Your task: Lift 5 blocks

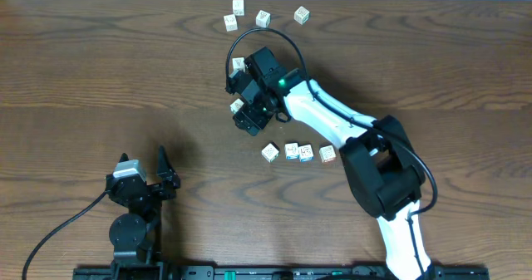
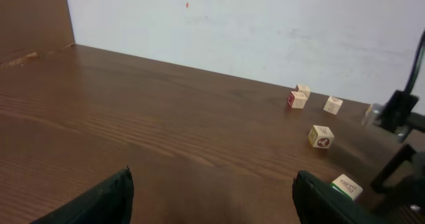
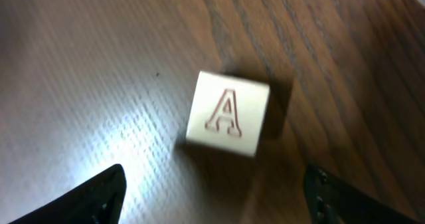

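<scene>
Right hand (image 3: 214, 191), fingers apart, poised over the block (image 3: 228, 113) marked A, which lies between them near the middle of the bench (image 1: 100, 64). Left hand (image 1: 145, 168) rests apart at the near edge. Likely hazard: the block sits skewed to the fingers, so closing may twist it or squeeze it out.

— What sort of place was it?
— A robotics lab bench, by the look of it. A black left arm (image 1: 133, 195) and a white-and-black right arm (image 1: 328, 114) were both mounted at the near edge of a wooden table (image 1: 100, 64)
— What else showed it?
— A black cable (image 1: 51, 237) trailed off the left arm and a dark rail (image 1: 249, 272) ran along the table's edge. A bare white wall (image 2: 265, 24) stood behind, and small lettered blocks (image 1: 292, 150) lay scattered on the wood
</scene>
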